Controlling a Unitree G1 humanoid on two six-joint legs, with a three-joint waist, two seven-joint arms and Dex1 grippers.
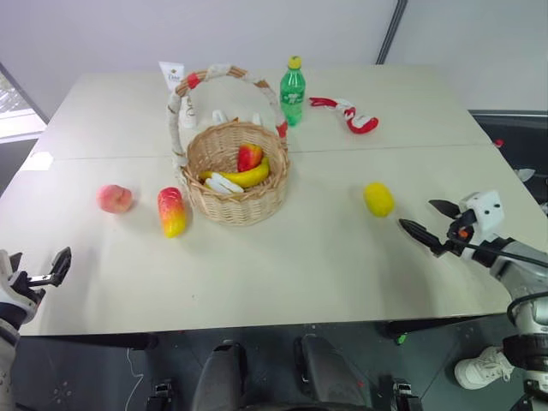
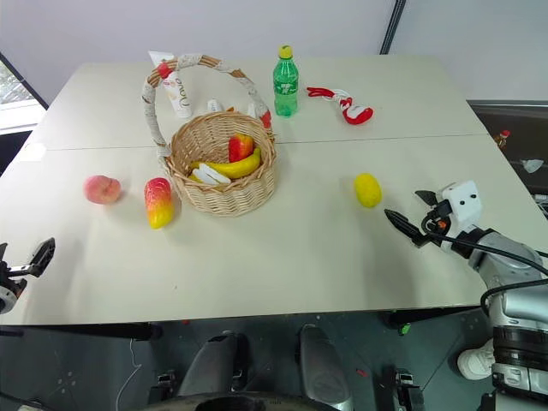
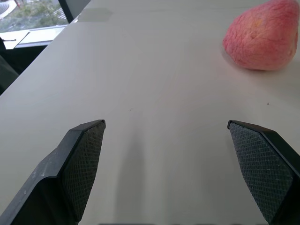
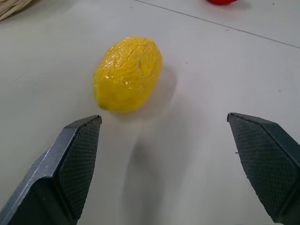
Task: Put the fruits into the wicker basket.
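Right gripper [image 4: 164, 124]: jaws wide apart, empty, near lemon [image 4: 127, 73]
Left gripper [image 3: 166, 126]: spread, empty, near peach [image 3: 262, 35]
Basket [image 1: 224, 208]: holds banana [image 1: 248, 176]

Lab: bare white table [image 1: 342, 257], plain walls

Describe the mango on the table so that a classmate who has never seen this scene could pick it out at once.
Find the wicker basket mid-table. Just to its left lies the mango, between the basket and the round pink peach. It alone is elongated, red fading to yellow.
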